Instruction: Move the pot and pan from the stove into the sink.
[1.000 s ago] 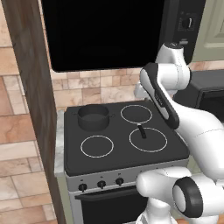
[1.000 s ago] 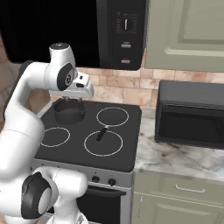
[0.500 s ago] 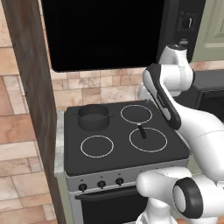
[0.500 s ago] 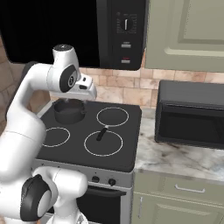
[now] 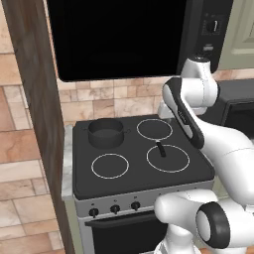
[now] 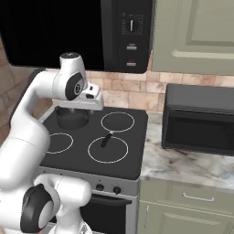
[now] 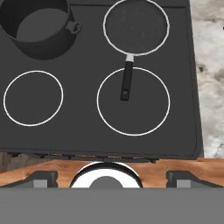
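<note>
The stove is a black cooktop with white ring burners. The dark pot stands on its rear left burner, also seen as pot and pot, partly behind my hand. The shallow black pan sits on the rear right burner, its long handle reaching over the front right ring; pan, pan. My gripper hangs high above the stove's front part, open wide, with nothing between its fingertips. The sink is out of view.
A black countertop oven stands on the marble counter right of the stove. A dark microwave hangs above the cooktop. A tall wooden panel borders the stove's left side. Knobs line the stove front.
The jaws have spread from partly closed to wide open. The hand has drifted slightly to the right above the stove. Pot and pan have not moved.
</note>
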